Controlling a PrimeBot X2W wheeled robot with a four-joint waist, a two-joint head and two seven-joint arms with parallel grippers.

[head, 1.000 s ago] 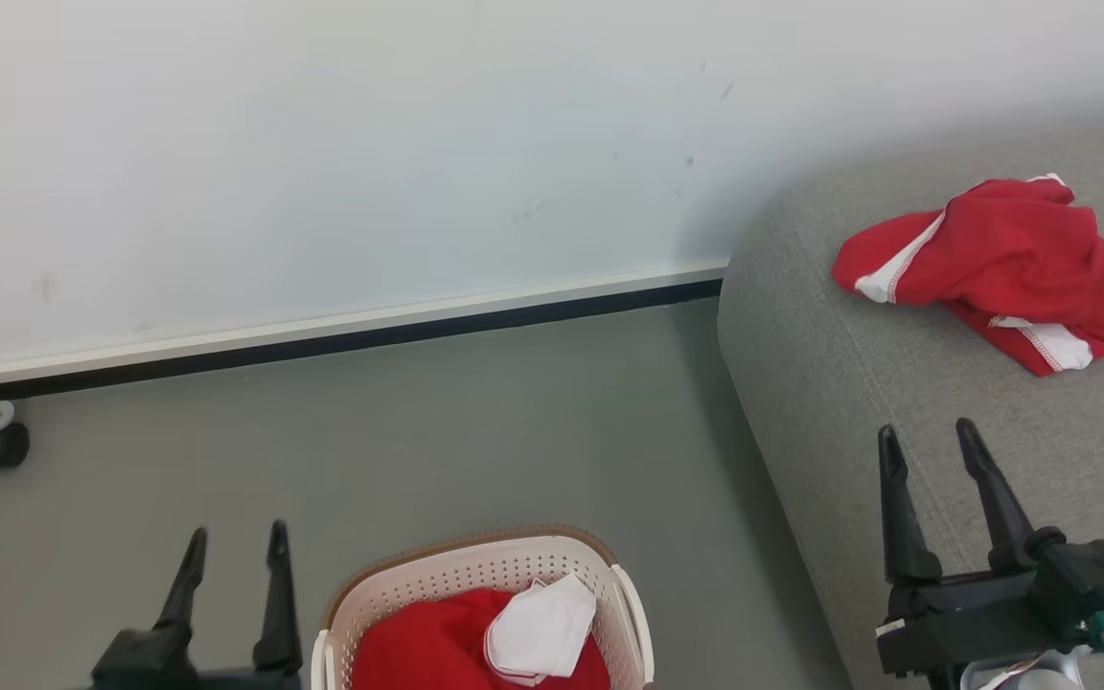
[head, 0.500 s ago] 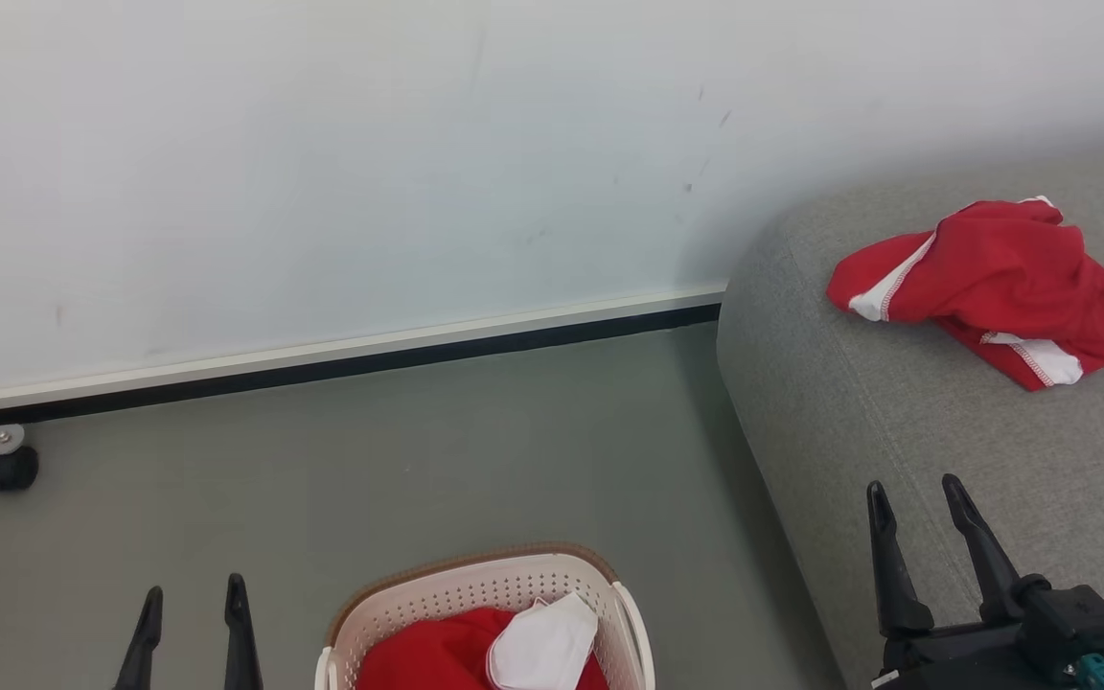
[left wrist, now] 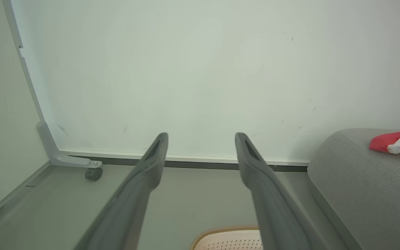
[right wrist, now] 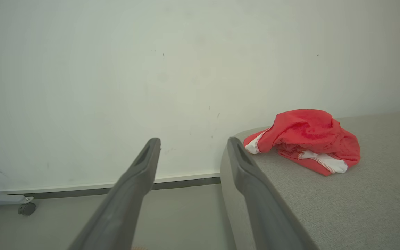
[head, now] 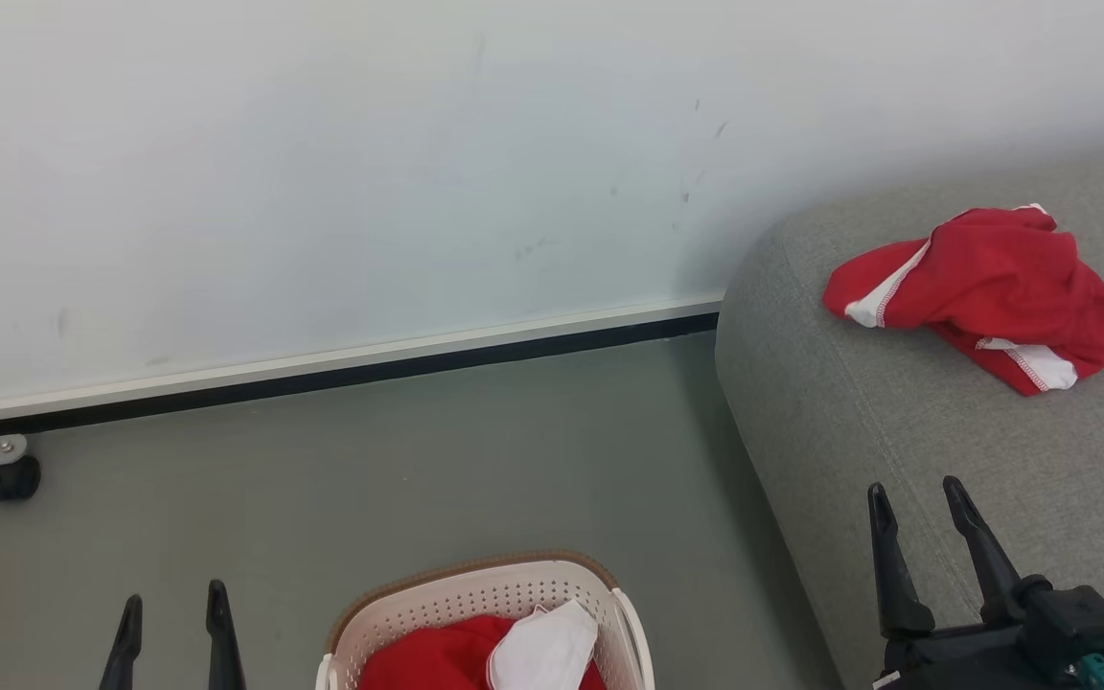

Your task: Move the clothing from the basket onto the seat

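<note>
One red and white garment (head: 983,287) lies crumpled on the grey seat (head: 878,422) at the right; it appears too in the right wrist view (right wrist: 307,142) and at the edge of the left wrist view (left wrist: 399,143). A second red garment with a white panel (head: 504,652) fills the cream basket (head: 475,599) at the bottom centre, on the floor. My left gripper (head: 171,606) stands open and empty left of the basket, only its fingertips showing. Over the seat's near edge my right gripper (head: 914,494) is open and empty too.
A pale wall with a dark baseboard (head: 341,369) runs behind the grey floor (head: 418,470). A grey bracket on a black caster (head: 6,474) sits at the far left by the wall. The seat's rounded corner (head: 753,287) stands close to the wall.
The head view has tilted up a little. My left gripper has dropped lower in the view, leaving only its tips. The right gripper sits slightly lower. Both garments lie as before.
</note>
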